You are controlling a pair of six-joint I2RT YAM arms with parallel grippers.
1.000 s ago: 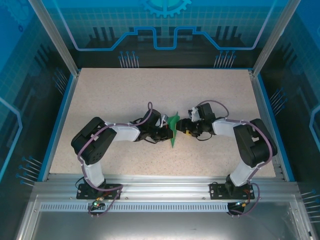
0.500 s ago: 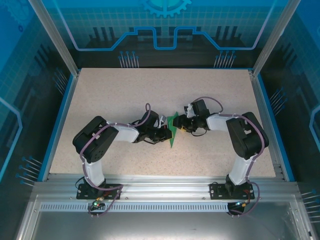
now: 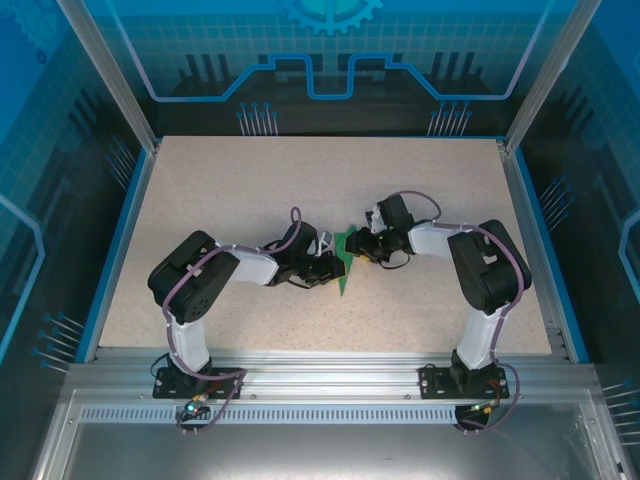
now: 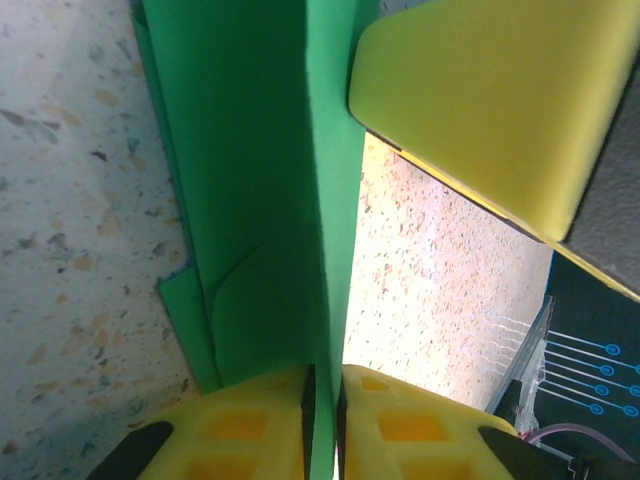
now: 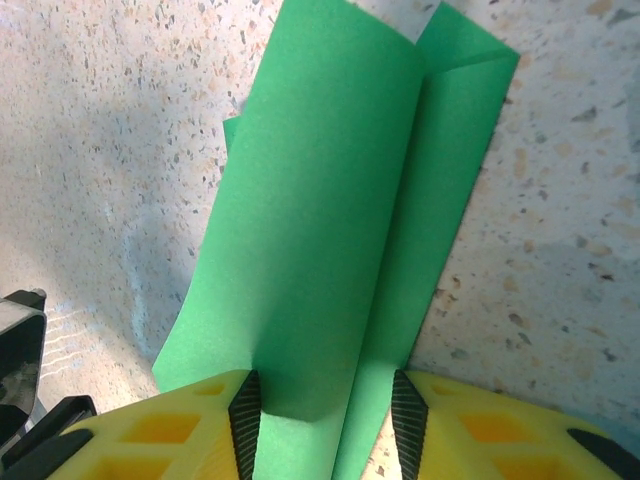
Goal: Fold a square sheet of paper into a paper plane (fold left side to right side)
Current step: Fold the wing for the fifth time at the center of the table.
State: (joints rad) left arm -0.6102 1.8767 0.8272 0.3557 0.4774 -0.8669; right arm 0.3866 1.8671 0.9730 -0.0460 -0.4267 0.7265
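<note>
The green paper plane point(image 3: 345, 281) lies mid-table as a narrow folded strip with one flap standing up. My left gripper point(image 3: 333, 267) comes at it from the left. In the left wrist view this gripper point(image 4: 322, 405) is shut on the upright flap of the plane point(image 4: 250, 200). My right gripper point(image 3: 361, 250) reaches in from the right at the plane's far half. In the right wrist view its jaws point(image 5: 322, 420) stand open on either side of the folded plane point(image 5: 340, 200), which runs between the fingertips. A yellow right finger point(image 4: 480, 90) sits close to the flap.
The speckled tabletop point(image 3: 250, 190) is bordered by a blue rim point(image 3: 120, 240) and metal posts. Both arms meet low at the table's centre, their elbows out to the sides.
The right arm has swung left and farther away, bringing its gripper up along the plane. The left gripper has stayed shut on the flap, nearly still.
</note>
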